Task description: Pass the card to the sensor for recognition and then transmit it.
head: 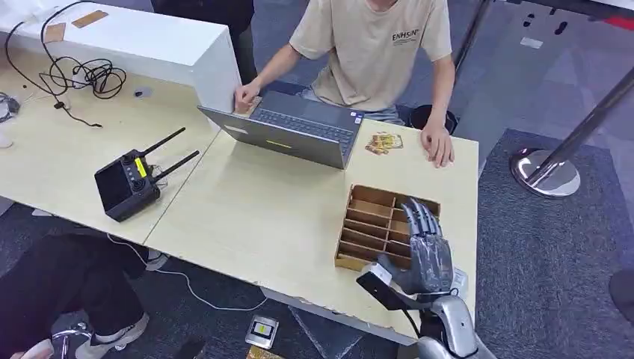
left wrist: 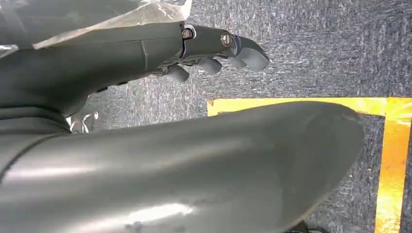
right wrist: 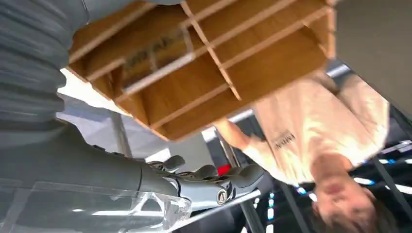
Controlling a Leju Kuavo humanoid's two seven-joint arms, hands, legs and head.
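Pale desk [head: 247, 217], person behind laptop [head: 299, 129] — our right hand [head: 425, 254] hovered over the wooden tray [head: 359, 250], fingers straight, apart, holding nothing. Left hand [left wrist: 214, 51] hung open, empty. We judged the card [right wrist: 153, 51] ungrasped — everything left.

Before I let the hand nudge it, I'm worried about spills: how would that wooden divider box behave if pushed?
The box looks like thin wood with slim partitions, so probably light and rigid. It sits flat and low on the table, so it would likely slide rather than tip. The right hand hovers over its near end; the thin dividers might crack under pressure.
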